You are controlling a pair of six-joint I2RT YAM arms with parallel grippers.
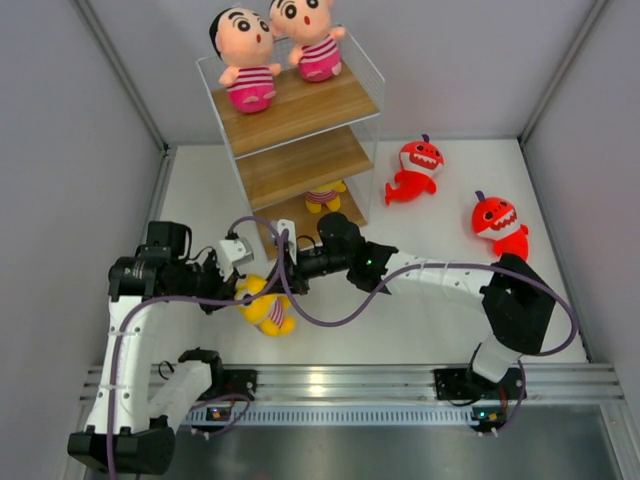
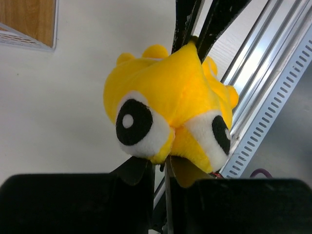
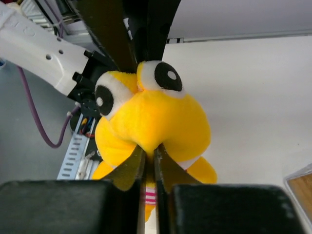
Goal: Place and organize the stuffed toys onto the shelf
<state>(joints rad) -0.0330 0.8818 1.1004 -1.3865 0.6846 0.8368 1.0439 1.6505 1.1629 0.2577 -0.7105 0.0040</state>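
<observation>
A yellow doll (image 1: pixel 266 305) with big white and black eyes hangs between both grippers, near the table's front. My left gripper (image 1: pixel 240 285) is shut on it from the left; in the left wrist view (image 2: pixel 165 163) the jaws pinch the doll (image 2: pixel 165 107). My right gripper (image 1: pixel 284 278) is shut on it from the right, pinching the doll's (image 3: pixel 156 117) plush in the right wrist view (image 3: pixel 150 157). The shelf (image 1: pixel 300 108) stands at the back, with two boy dolls (image 1: pixel 246 60) (image 1: pixel 316 42) on its top board. A second yellow doll (image 1: pixel 325 197) sits on its bottom board. Two red sharks (image 1: pixel 415 170) (image 1: pixel 497 225) lie on the table to its right.
A metal rail (image 1: pixel 350 385) runs along the table's front edge, just in front of the held doll. Grey walls enclose the table at left, right and back. A purple cable (image 1: pixel 320 320) loops over the grippers. A corner of the shelf shows in the left wrist view (image 2: pixel 29 22).
</observation>
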